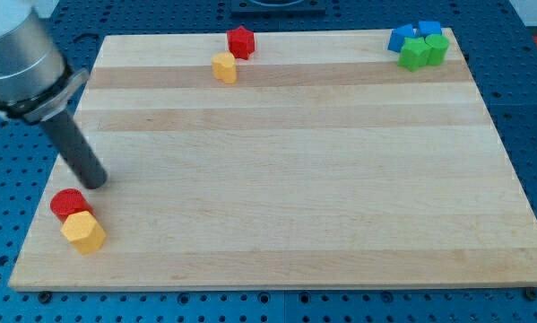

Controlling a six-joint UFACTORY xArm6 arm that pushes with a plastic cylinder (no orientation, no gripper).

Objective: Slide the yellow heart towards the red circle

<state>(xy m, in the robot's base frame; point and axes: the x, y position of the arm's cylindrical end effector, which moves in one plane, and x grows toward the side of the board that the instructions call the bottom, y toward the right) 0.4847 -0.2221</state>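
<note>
The yellow heart (224, 67) lies near the view's top, left of centre. A red block (241, 41), whose shape I cannot make out, sits close to its upper right. The red circle (69, 204) lies at the board's lower left corner and touches a yellow hexagon (82, 231) just below it. My tip (96, 183) rests on the board just above and right of the red circle, close to it, and far from the yellow heart. The rod slants up to the view's upper left.
Two blue blocks (401, 38) (429, 30) and two green blocks (414, 54) (437, 48) cluster at the board's top right corner. The wooden board (295, 161) lies on a blue perforated table. The arm's grey body (17, 54) fills the upper left corner.
</note>
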